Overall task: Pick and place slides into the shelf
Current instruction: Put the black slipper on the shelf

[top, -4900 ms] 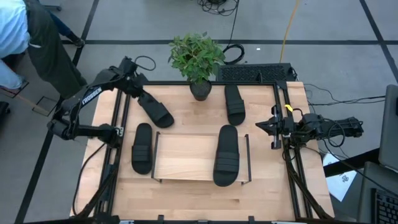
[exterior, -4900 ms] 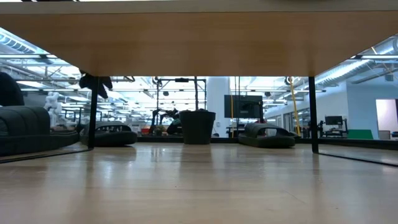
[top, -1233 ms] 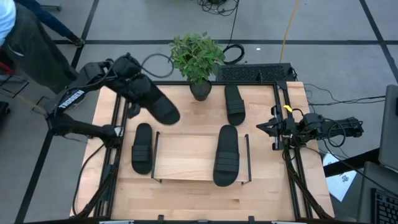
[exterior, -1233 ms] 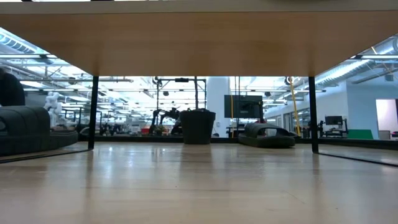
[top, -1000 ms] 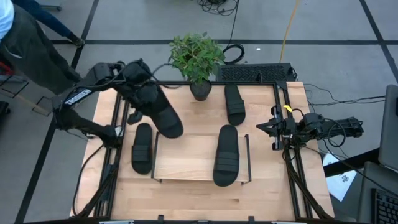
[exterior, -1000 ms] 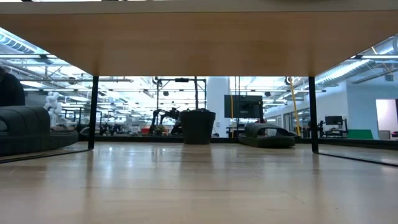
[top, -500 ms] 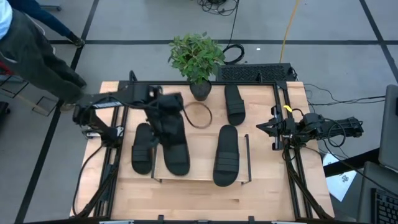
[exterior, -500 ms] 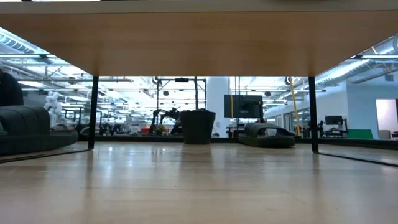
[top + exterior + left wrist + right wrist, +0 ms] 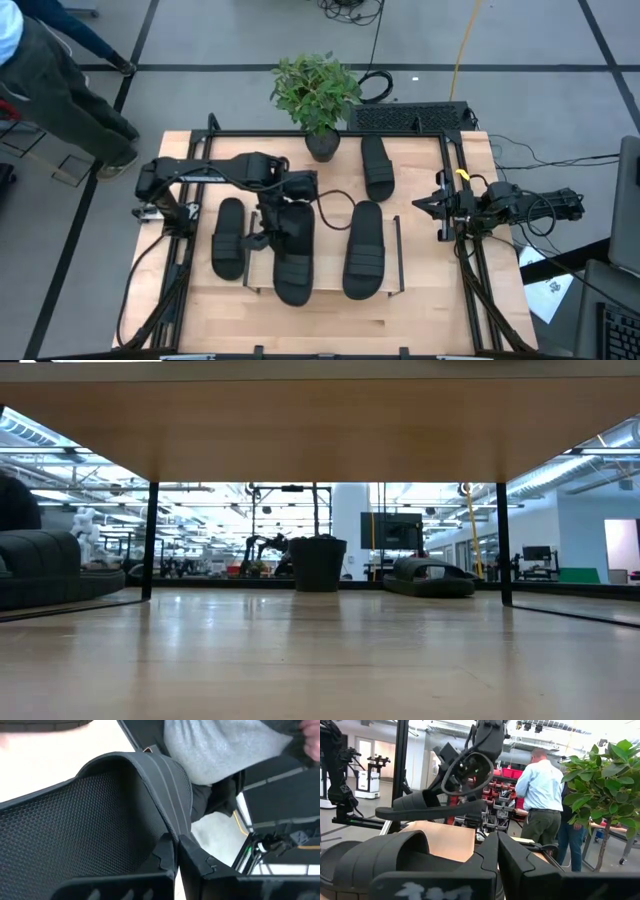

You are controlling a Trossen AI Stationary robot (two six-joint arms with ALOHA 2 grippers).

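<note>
the shelf (image 9: 325,232) sits in the middle of the bench (image 9: 420,310), a light wood board between thin black wire end frames. one slide (image 9: 365,249) lies on its right part, lengthwise, its near end reaching over the board's near edge. over the left part, a second slide (image 9: 290,252) hangs in the grip of the left gripper (image 9: 272,205); whether its sole touches the board yet cannot be told from above, though the right wrist view shows it level and raised above the wood.

the left gripper's fingers (image 9: 172,852) are pressed together, pinching the ribbed strap band of that slide at its far end. the left arm reaches in from the left side of the bench.

a third slide (image 9: 229,236) lies on the bench just left of the shelf, outside the wire frame. a fourth slide (image 9: 376,166) lies at the far side, right of the potted plant (image 9: 317,95).

the right gripper (image 9: 428,204) waits at the right edge of the bench, fingers (image 9: 490,857) closed together on nothing.
</note>
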